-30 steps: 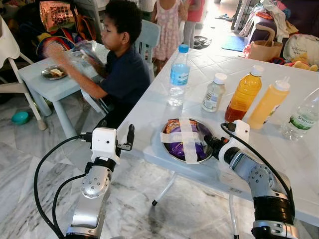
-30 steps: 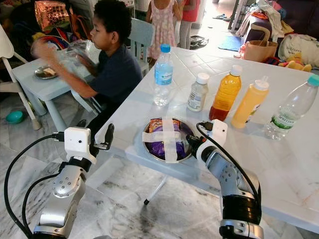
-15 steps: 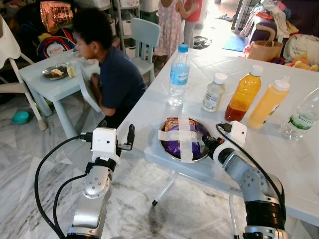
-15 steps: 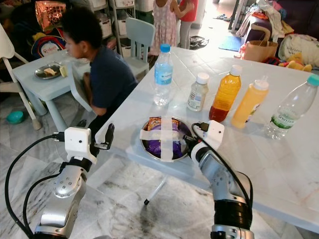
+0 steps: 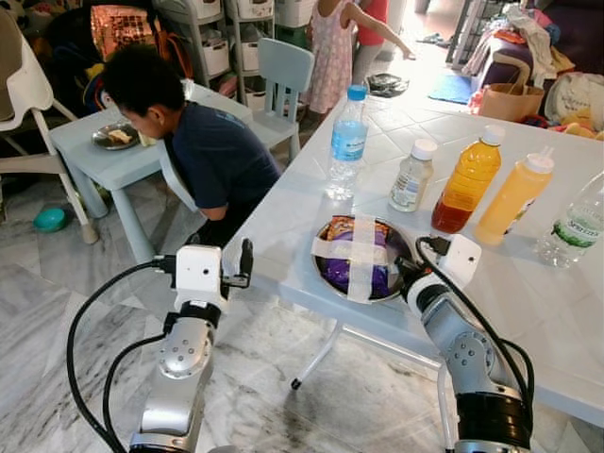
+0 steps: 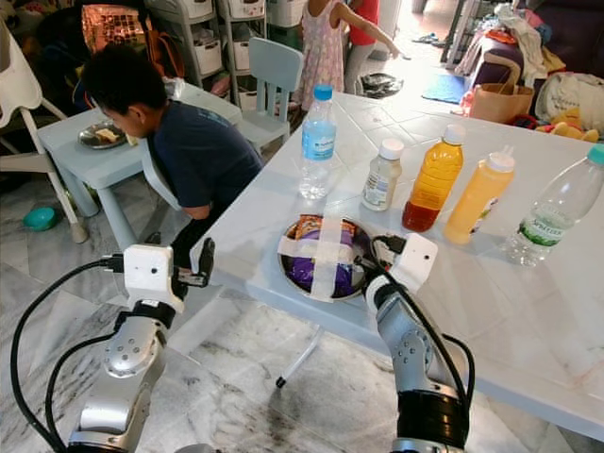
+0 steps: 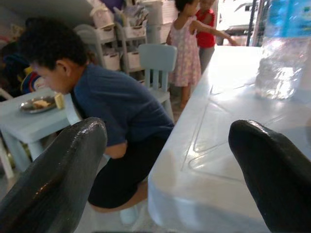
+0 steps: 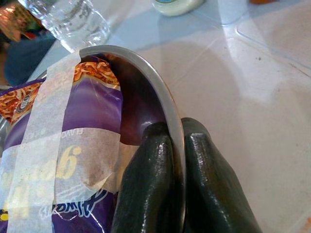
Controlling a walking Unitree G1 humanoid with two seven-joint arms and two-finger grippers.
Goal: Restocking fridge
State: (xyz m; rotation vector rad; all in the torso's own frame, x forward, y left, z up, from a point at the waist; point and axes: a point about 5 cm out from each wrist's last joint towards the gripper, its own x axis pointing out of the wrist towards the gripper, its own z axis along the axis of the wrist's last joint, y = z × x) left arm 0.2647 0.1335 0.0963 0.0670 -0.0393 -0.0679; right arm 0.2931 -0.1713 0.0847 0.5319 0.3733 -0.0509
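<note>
Fig.: R gripper (image 8: 176, 145) is clamped on the near-right rim of the steel bowl (image 5: 326, 281); one finger sits inside the wall, one outside, rim pinched between. The bowl rests on the white table (image 5: 283, 203) near its front edge, directly ahead of your R arm, w/ a purple snack packet (image 5: 357, 269) taped inside by crossed tape strips. You reach it from its right side, so the bowl's bulk lies to the left of the fingers. L gripper (image 5: 243, 260) hovers off the table's left edge, fingers spread, holding nothing; it's the farther arm. Bottles (image 5: 467, 184) stand behind the bowl, apart from it.
</note>
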